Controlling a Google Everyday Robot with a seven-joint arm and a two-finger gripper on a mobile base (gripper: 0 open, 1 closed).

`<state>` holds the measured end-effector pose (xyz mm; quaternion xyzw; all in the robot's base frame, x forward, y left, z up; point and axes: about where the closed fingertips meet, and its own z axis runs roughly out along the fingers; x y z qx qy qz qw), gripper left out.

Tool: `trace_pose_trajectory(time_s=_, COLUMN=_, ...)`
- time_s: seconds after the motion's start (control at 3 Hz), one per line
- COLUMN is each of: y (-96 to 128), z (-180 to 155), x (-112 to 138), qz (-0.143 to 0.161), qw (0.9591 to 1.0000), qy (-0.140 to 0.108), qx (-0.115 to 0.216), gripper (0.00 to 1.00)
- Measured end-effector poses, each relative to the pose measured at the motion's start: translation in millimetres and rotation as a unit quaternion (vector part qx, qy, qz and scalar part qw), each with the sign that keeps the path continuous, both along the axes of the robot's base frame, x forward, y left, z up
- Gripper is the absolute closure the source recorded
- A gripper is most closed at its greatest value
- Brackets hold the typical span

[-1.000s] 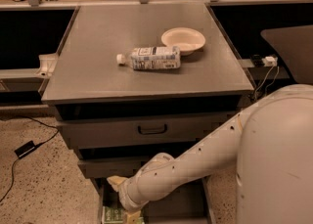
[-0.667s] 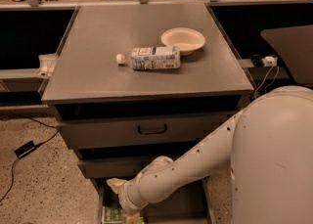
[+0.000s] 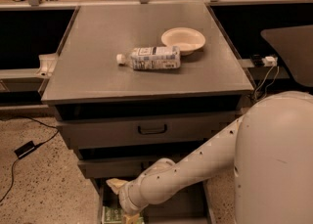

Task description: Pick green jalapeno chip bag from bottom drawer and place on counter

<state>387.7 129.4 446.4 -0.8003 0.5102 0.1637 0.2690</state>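
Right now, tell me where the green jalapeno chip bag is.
The green jalapeno chip bag lies at the camera view's bottom edge, left of centre, inside the open bottom drawer, beside the gripper that reaches into it.

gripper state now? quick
Gripper: low in the bottom drawer, right beside the green chip bag; open.

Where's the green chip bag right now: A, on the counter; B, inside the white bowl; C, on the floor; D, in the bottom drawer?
D: the green jalapeno chip bag lies in the open bottom drawer, where the gripper reaches down beside it.
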Motion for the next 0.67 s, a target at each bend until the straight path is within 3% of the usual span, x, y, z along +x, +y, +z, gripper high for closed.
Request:
trace_pose_trajectory(time_s=0.33, y=18.6, z=-8.4, x=27.5, qz=-0.002, qw=0.9976, qy=-0.033, qx=0.061, gripper=0.0)
trace_pose_trajectory(time_s=0.67, y=32.5, z=-50.1, x=54.0, qz=-0.019, qw=0.9953, qy=-0.022, qx=0.092, gripper=0.0)
